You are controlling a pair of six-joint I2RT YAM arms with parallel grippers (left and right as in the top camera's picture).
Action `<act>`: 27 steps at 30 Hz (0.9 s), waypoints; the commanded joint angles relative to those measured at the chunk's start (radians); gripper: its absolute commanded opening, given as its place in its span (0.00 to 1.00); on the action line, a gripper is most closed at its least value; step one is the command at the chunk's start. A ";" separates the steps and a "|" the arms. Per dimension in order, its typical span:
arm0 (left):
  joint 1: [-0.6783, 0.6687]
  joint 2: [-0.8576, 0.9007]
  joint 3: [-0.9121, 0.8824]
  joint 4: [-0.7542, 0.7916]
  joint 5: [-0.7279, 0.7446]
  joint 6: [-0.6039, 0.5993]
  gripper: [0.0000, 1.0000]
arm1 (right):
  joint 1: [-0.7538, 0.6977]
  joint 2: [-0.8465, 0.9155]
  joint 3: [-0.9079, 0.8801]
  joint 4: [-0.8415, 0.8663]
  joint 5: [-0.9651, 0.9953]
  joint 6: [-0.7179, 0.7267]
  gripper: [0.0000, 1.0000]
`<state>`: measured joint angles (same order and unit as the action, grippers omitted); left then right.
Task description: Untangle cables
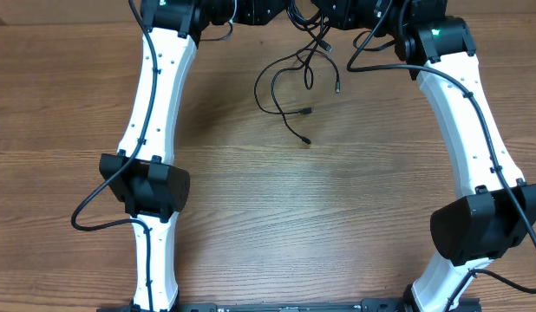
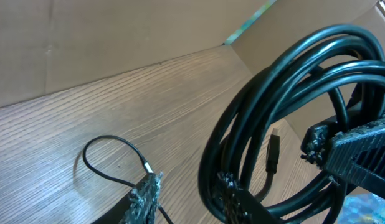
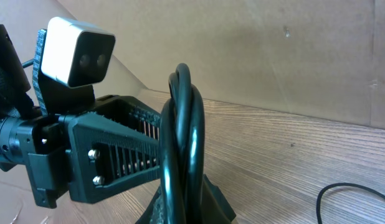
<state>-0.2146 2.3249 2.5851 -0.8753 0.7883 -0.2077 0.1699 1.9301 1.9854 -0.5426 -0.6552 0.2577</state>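
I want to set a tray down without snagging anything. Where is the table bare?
The table is bare across its middle, down to the arms' bases, between the left arm and the right arm, on the near side of the cables. Crowded: the far middle, where the cables trail and both arms converge.

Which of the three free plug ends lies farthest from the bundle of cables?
The lowest plug end in the overhead view. The middle plug end and the right plug end both lie nearer the bundle.
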 commanded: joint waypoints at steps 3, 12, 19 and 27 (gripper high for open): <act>0.005 -0.018 0.017 0.016 0.014 -0.006 0.34 | -0.001 0.000 -0.002 0.005 -0.047 0.003 0.04; 0.002 -0.017 0.017 0.017 -0.043 -0.006 0.34 | -0.001 0.000 -0.002 -0.009 -0.047 0.004 0.04; 0.002 -0.017 0.017 0.020 -0.068 -0.005 0.33 | -0.001 0.000 -0.002 -0.008 -0.074 0.004 0.04; -0.004 -0.016 0.017 0.039 -0.105 -0.005 0.34 | -0.001 0.000 -0.002 -0.008 -0.156 0.005 0.04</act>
<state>-0.2150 2.3249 2.5851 -0.8558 0.7204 -0.2073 0.1699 1.9301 1.9854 -0.5594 -0.7345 0.2581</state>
